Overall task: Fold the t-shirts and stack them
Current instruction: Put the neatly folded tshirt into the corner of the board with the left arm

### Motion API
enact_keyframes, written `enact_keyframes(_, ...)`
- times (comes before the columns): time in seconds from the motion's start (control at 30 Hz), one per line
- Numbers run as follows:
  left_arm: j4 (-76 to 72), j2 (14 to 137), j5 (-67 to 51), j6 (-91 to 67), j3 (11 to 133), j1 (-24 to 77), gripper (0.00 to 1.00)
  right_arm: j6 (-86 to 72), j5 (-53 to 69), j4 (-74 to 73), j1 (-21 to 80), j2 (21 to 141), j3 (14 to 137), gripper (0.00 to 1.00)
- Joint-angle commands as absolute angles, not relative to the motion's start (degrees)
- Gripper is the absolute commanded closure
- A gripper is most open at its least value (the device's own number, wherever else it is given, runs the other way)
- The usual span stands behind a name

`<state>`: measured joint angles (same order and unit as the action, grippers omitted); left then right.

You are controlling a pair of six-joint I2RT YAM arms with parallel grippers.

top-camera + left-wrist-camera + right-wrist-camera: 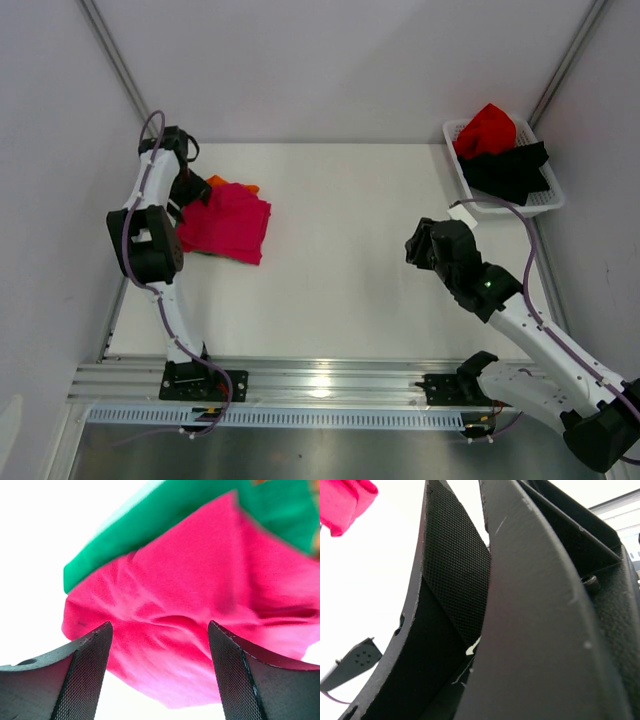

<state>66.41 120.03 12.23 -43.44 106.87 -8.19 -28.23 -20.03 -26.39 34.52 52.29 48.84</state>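
Note:
A folded magenta t-shirt lies at the table's far left on top of a stack. An orange t-shirt peeks out behind it. In the left wrist view the magenta t-shirt rests on a green t-shirt. My left gripper hovers at the stack's left edge. Its jaws stand open, with the magenta cloth just beyond them and nothing held. A red t-shirt and a black t-shirt sit crumpled in the basket. My right gripper hangs over the table's right side, holding nothing that I can see.
The white lattice basket stands at the back right corner, just behind the right arm. White walls close in the table on the left, the far side and the right. A metal rail runs along the near edge.

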Motion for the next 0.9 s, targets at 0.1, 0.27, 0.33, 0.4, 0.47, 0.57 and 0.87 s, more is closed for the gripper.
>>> enact_keyframes(0.1,68.9,114.5,15.7,-39.2,118.3,-8.7,0.21,-29.0,-18.1,-23.5,34.3,53.9,47.0,0.59)
enact_keyframes(0.27,68.8,113.3,11.3,-37.7,118.4,-7.7,0.21,-29.9,-17.6,-22.4,34.3,54.1,46.9,0.59)
enact_keyframes(0.33,68.9,113.7,11.3,-36.6,117.8,-6.7,0.21,-30.0,-17.2,-22.2,34.3,54.2,47.0,0.59)
enact_keyframes(0.4,70.0,114.4,12.1,-36.0,117.7,-4.8,0.21,-30.1,-17.0,-22.1,34.3,54.5,47.1,0.59)
enact_keyframes(0.47,70.7,115.3,12.5,-35.3,117.3,-3.3,0.21,-30.1,-16.9,-22.3,34.3,54.5,47.2,0.59)
enact_keyframes(0.57,70.5,115.4,12.0,-34.7,115.6,-1.8,0.21,-30.2,-17.1,-22.5,34.3,54.6,47.2,0.59)
enact_keyframes(0.87,68.0,115.7,12.6,-32.4,109.6,2.3,0.21,-30.8,-16.7,-21.8,34.3,55.7,47.1,0.59)
